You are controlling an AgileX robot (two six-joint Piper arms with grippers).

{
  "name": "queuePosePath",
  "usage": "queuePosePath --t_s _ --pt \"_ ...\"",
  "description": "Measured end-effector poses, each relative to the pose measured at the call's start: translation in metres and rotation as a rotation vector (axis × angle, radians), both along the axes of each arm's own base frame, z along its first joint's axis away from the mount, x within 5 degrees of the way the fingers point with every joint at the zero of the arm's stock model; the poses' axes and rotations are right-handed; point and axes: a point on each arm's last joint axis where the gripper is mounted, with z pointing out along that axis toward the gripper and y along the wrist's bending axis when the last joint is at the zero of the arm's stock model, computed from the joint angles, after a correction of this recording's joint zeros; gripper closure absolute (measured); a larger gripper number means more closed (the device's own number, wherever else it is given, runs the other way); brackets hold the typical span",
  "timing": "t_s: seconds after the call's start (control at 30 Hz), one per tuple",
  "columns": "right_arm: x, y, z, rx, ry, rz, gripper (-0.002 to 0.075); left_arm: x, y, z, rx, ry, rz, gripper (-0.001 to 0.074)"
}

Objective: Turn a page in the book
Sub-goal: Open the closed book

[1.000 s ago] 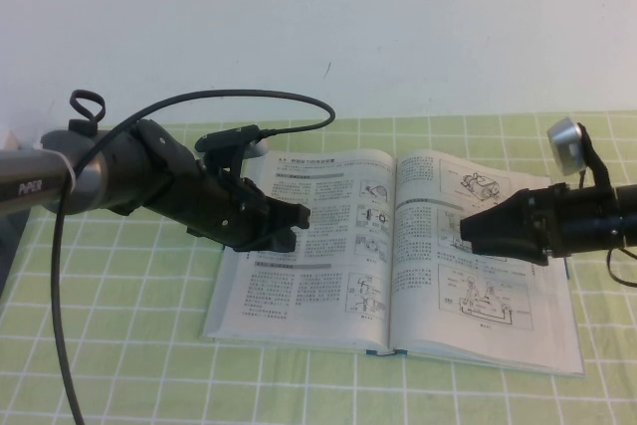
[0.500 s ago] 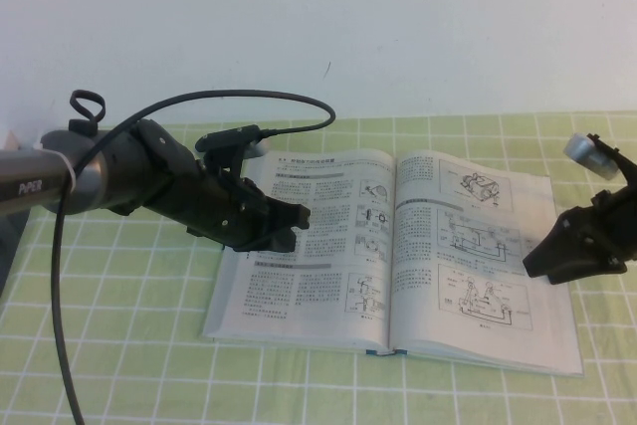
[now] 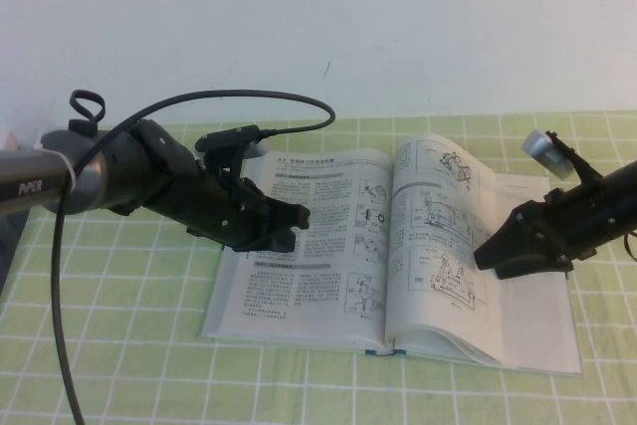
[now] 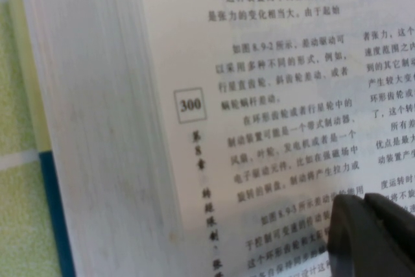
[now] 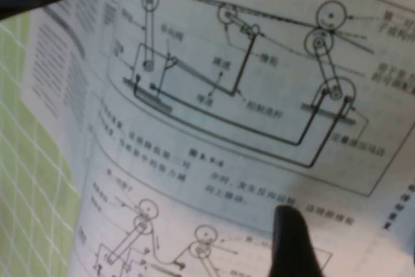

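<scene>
So the big change: a second ago the right-hand page [image 3: 438, 236] was lying flat, and now it's bowed up off the stack, its outer edge lifted and curling toward the spine. The right gripper [image 3: 490, 256] swung out past the book's [image 3: 299, 286] 3 o'clock edge and has come back in low, nose tucked against the raised leaf, at about 3 o'clock from the spine. Its fingers are spread wide and I can't see them clamped on anything, so it looks more like pushing the sheet than pinching it. My read is the turn is started but nowhere near done; the leaf has to go past vertical yet. The left gripper [image 3: 289, 226] hasn't budged, resting on the left-hand page at roughly 9 o'clock from the spine, and its fingers are closed. The left wrist view shows page number 300 [image 4: 190, 104], unreadable from the high view. The right wrist view shows the curved page's linkage diagram [image 5: 246, 89] close up.
</scene>
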Motion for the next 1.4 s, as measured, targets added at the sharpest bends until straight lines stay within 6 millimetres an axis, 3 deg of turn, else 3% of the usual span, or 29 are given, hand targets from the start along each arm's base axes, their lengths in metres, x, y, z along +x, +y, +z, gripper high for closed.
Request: queuePosePath --t_s 0.53,0.8,1.13,1.27,1.4 --pt "0.006 0.016 -0.001 0.144 -0.061 -0.031 0.0332 0.000 0.000 0.000 -0.001 0.001 0.002 0.0738" --pt "0.010 0.024 0.011 0.291 -0.116 -0.046 0.0332 0.000 0.000 0.000 -0.001 0.001 0.002 0.0738" --pt "0.010 0.024 0.012 0.309 -0.132 -0.031 0.0332 0.000 0.000 0.000 -0.002 0.002 0.003 0.0738" --pt "0.011 0.018 0.016 0.280 -0.098 0.009 0.0332 0.000 0.000 0.000 -0.003 0.003 0.002 0.0738" --pt "0.016 -0.002 0.025 0.142 -0.053 0.046 0.0332 0.000 0.000 -0.001 -0.002 0.005 0.001 0.0738"
